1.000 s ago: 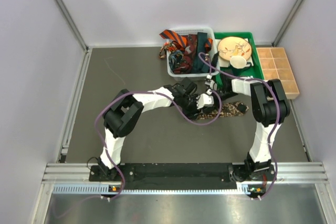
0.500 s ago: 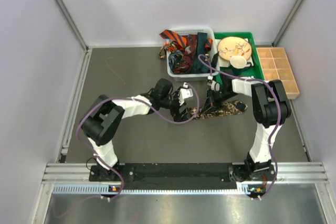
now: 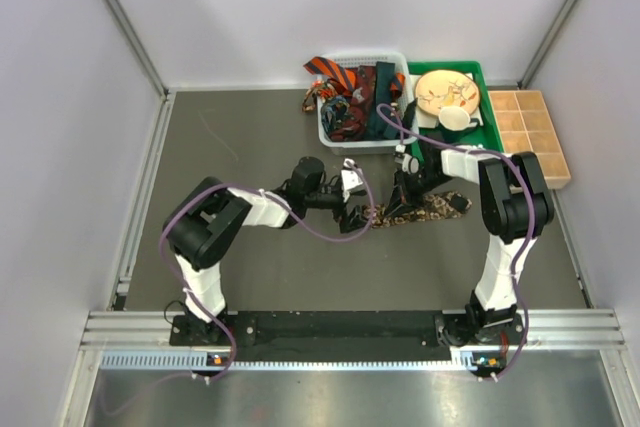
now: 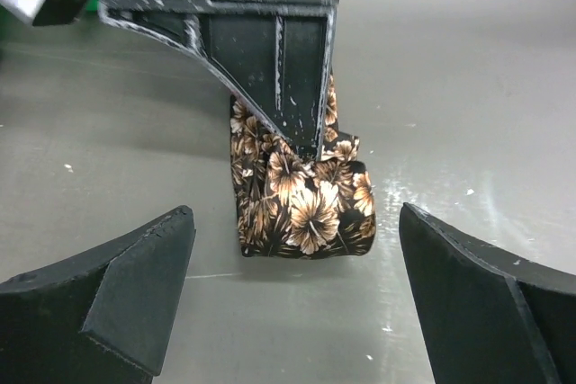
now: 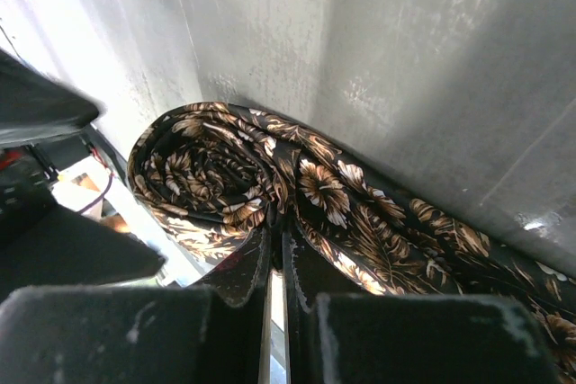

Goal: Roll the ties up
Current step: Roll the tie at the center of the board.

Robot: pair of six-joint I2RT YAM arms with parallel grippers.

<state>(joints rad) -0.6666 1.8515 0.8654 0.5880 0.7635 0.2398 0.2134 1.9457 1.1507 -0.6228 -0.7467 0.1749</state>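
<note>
A brown-black flowered tie [image 3: 418,209] lies on the grey table, its left end partly rolled into a coil [image 5: 202,173]. My right gripper [image 3: 401,197] is shut on that tie next to the coil, its fingers [image 5: 270,263] pinching the fabric. In the left wrist view the coil's end [image 4: 301,209] lies ahead, under the right gripper's fingers [image 4: 279,69]. My left gripper [image 3: 352,209] is open and empty just left of the coil, its jaws wide on either side. More ties, orange-black striped [image 3: 335,75], dark red and dark teal, fill the white basket [image 3: 362,139].
A green tray [image 3: 485,137] with a wooden bowl [image 3: 446,92] and a white cup [image 3: 455,120] stands right of the basket. A tan compartment box [image 3: 530,132] is at the far right. Purple cables loop over both arms.
My left arm has drawn back to the left and its gripper now stands open just off the coil's end. The right gripper has stayed shut on the tie.
</note>
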